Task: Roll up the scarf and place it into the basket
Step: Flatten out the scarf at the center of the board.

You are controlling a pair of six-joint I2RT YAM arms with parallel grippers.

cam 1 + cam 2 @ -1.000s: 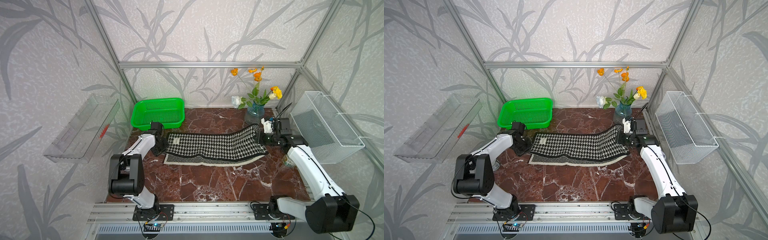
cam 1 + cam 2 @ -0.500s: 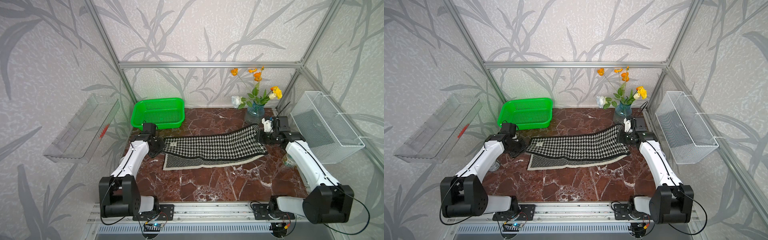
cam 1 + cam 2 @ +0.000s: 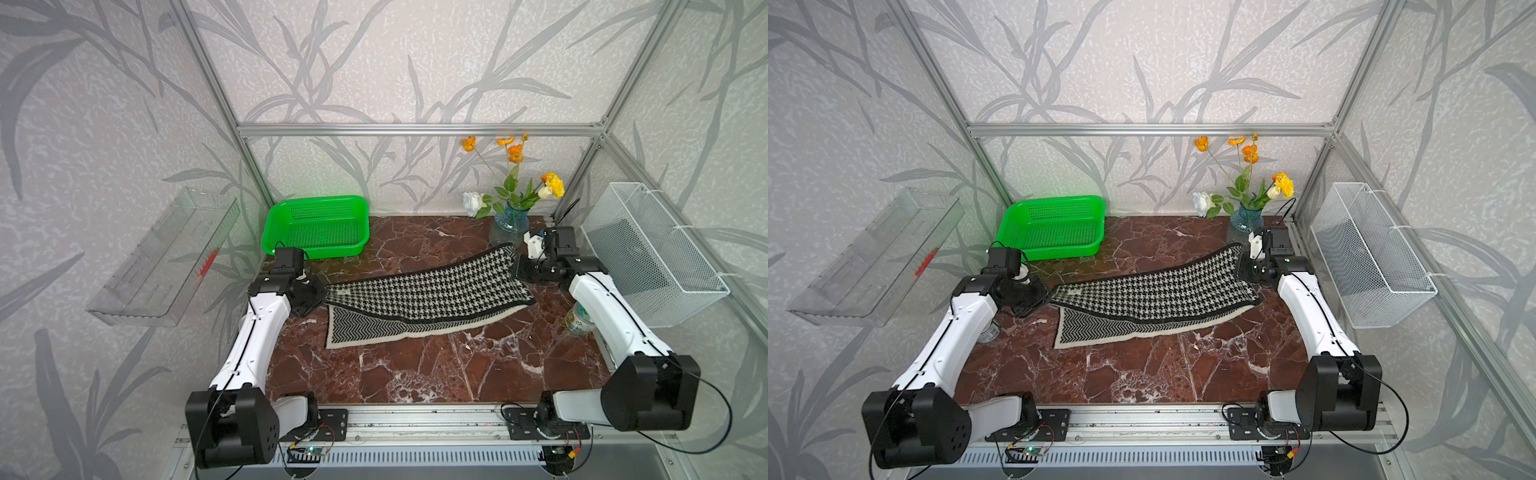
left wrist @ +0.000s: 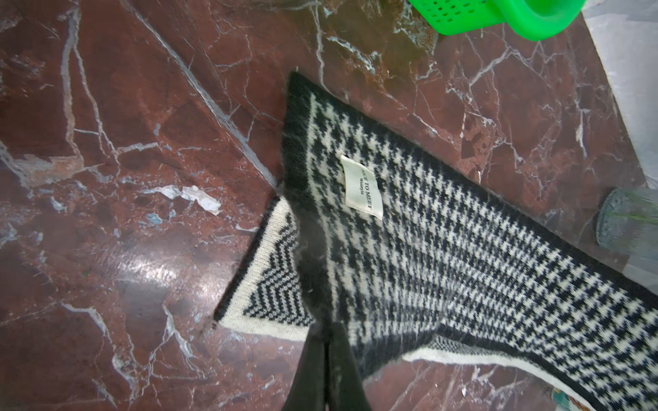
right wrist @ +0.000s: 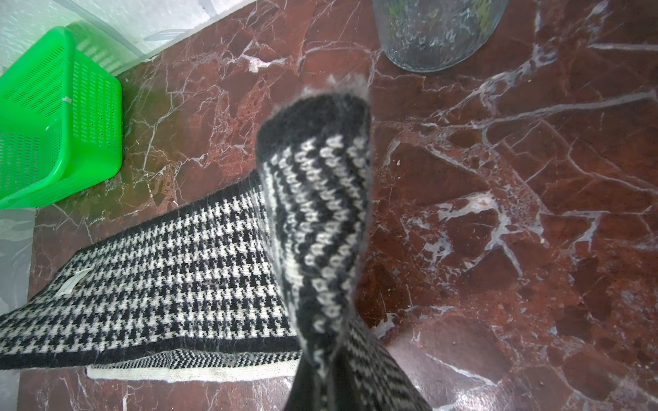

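Scarf point(image 3: 424, 297) lies folded lengthwise on marble bench point(image 3: 415, 374), houndstooth up (herringbone layer shows along near edge); L fingers point(image 4: 347, 377) pinched tight on its label end; R fingers point(image 5: 304, 395) clamped on opp. end, raised beside glass vase point(image 3: 510, 220); green basket point(image 3: 318, 224) at far-L corner.

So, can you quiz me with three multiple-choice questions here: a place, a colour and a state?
1. Where is the vase? A. far right corner of the table B. front edge C. middle
2. What colour is the basket? A. white B. green C. red
3. The scarf is: A. rolled up B. inside the basket C. unrolled, held at both ends
1 A: it stands at the back, beside the right gripper. 2 B: bright green plastic. 3 C: the left gripper and right gripper are shut on its ends.
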